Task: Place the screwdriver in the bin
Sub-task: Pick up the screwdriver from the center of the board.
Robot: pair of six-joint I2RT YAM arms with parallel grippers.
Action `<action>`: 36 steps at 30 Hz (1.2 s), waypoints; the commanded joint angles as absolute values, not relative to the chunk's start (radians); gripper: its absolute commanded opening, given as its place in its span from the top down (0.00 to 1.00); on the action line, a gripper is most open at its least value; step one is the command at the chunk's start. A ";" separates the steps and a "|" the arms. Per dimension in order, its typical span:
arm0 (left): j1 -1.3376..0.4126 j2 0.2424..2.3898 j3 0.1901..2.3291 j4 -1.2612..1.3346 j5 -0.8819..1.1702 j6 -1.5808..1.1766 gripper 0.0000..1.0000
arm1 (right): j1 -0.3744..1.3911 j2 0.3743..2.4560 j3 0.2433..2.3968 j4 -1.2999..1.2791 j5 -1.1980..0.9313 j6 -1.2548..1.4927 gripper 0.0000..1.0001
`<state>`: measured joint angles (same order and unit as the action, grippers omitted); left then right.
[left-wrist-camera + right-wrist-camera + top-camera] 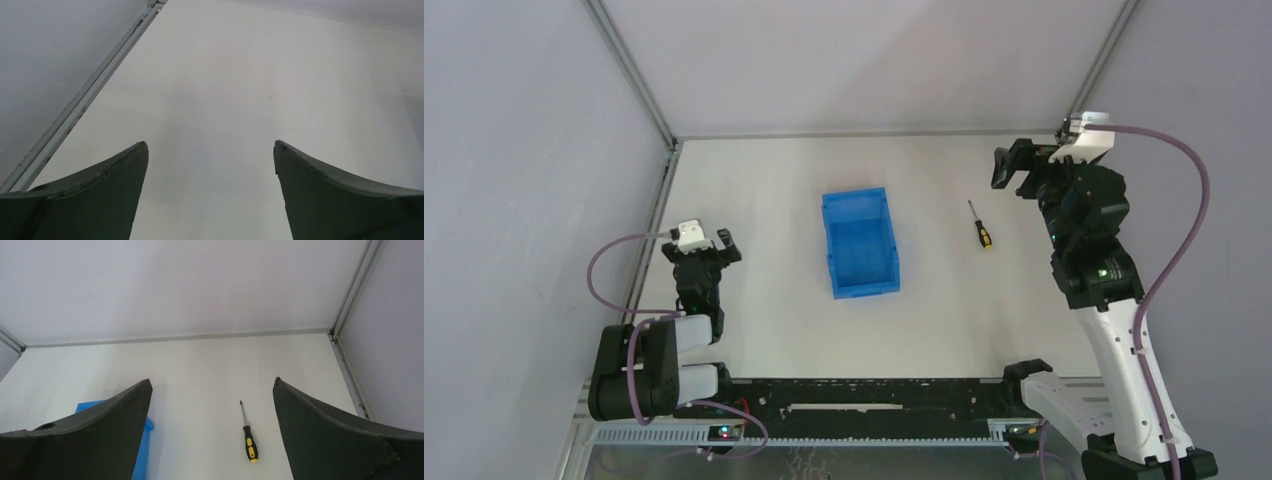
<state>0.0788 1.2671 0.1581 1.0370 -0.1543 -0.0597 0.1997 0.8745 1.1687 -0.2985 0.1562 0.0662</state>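
The small screwdriver (979, 225) with a black and yellow handle lies flat on the white table, right of the blue bin (860, 245), its tip pointing toward the back. In the right wrist view the screwdriver (248, 435) lies below and between my open fingers, and a corner of the bin (142, 440) shows behind the left finger. My right gripper (1014, 170) is open, raised above the table just behind and right of the screwdriver. My left gripper (711, 245) is open and empty at the far left, and its wrist view shows only bare table between the fingers (100, 195).
A metal frame rail (649, 225) runs along the table's left edge beside the left gripper. White walls close the back and sides. The bin stands open-topped and empty in the middle of the table.
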 commanded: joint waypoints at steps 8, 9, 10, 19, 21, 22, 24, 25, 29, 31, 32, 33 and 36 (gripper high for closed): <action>0.072 1.259 0.187 1.066 -0.167 -0.038 0.00 | 0.184 1.018 1.509 -0.563 0.123 0.036 0.01; 0.071 1.259 0.187 1.066 -0.168 -0.036 0.00 | 0.183 1.030 1.523 -0.574 0.123 0.033 0.00; 0.072 1.259 0.187 1.066 -0.168 -0.036 0.00 | 0.183 1.039 1.545 -0.581 0.121 0.030 0.00; 0.071 1.259 0.188 1.066 -0.168 -0.036 0.00 | 0.117 1.136 1.511 -0.572 0.050 0.025 0.00; 0.072 1.259 0.188 1.066 -0.168 -0.036 0.00 | 0.102 1.162 1.478 -0.558 0.039 0.033 0.00; 0.072 1.259 0.187 1.066 -0.168 -0.036 0.00 | 0.095 1.177 1.455 -0.547 0.038 0.037 0.00; 0.072 1.259 0.188 1.066 -0.167 -0.036 0.00 | 0.087 1.208 1.418 -0.534 0.035 0.039 0.00; 0.072 1.259 0.187 1.066 -0.168 -0.037 0.00 | 0.079 1.226 1.401 -0.530 0.034 0.040 0.00; 0.072 1.259 0.188 1.066 -0.168 -0.036 0.00 | 0.045 1.331 1.352 -0.544 0.031 0.041 0.00; 0.073 1.259 0.187 1.066 -0.167 -0.036 0.00 | 0.030 1.373 1.323 -0.542 0.022 0.039 0.00; 0.071 1.259 0.188 1.066 -0.168 -0.037 0.00 | 0.023 1.391 1.307 -0.536 0.018 0.038 0.00; 0.072 1.259 0.188 1.066 -0.167 -0.037 0.00 | 0.019 1.408 1.291 -0.531 0.014 0.038 0.00; 0.072 1.259 0.187 1.066 -0.167 -0.036 0.00 | 0.013 1.463 1.255 -0.530 0.011 0.041 0.01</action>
